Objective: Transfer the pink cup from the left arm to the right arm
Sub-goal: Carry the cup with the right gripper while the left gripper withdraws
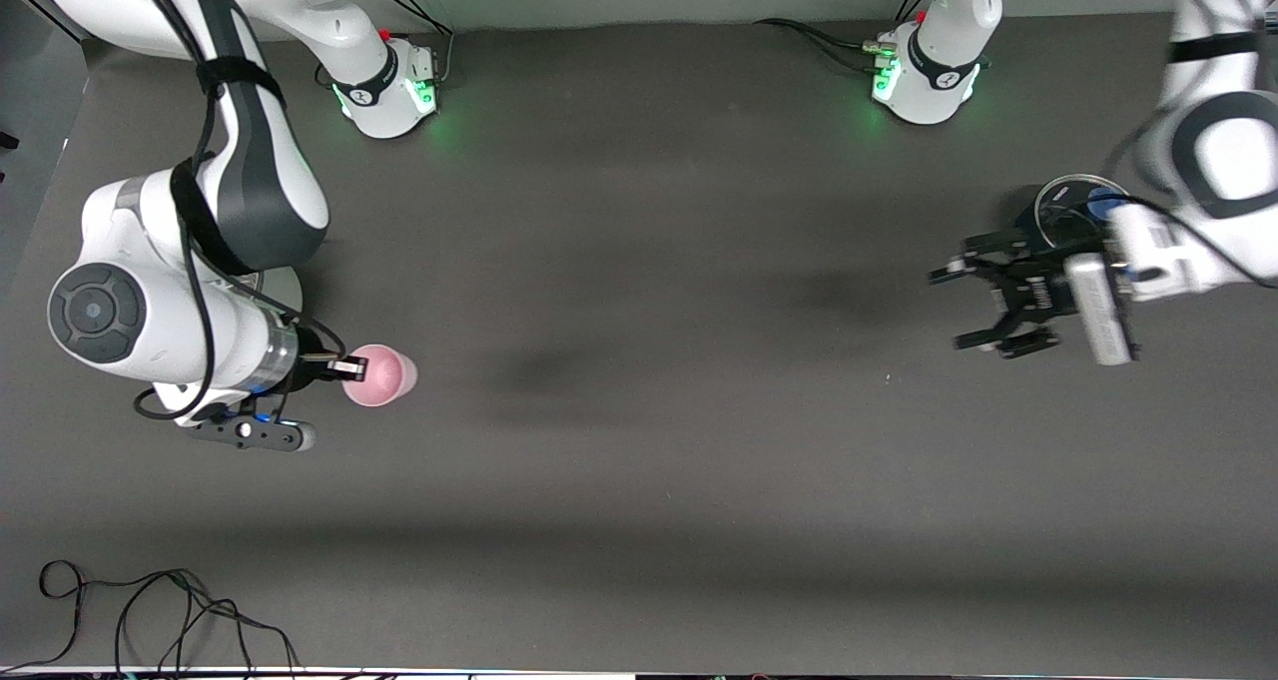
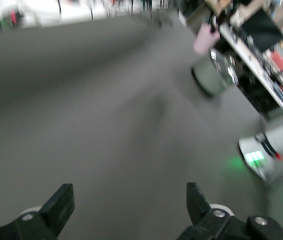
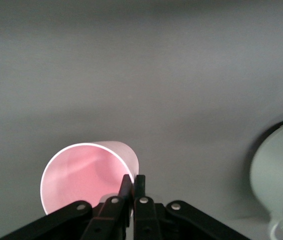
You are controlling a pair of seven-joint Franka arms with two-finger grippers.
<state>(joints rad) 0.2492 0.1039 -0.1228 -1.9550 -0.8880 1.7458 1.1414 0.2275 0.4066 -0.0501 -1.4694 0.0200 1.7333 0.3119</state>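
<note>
My right gripper is shut on the rim of the pink cup and holds it over the table at the right arm's end. In the right wrist view the fingers pinch the cup's wall, one inside and one outside, with the cup's mouth toward the camera. My left gripper is open and empty over the table at the left arm's end. In the left wrist view its gripper is spread wide over bare table, and the pink cup shows small in the distance.
A pot with a glass lid stands under the left arm's wrist. A pale green pot stands close beside the right gripper and also shows in the left wrist view. A black cable lies at the table's near edge.
</note>
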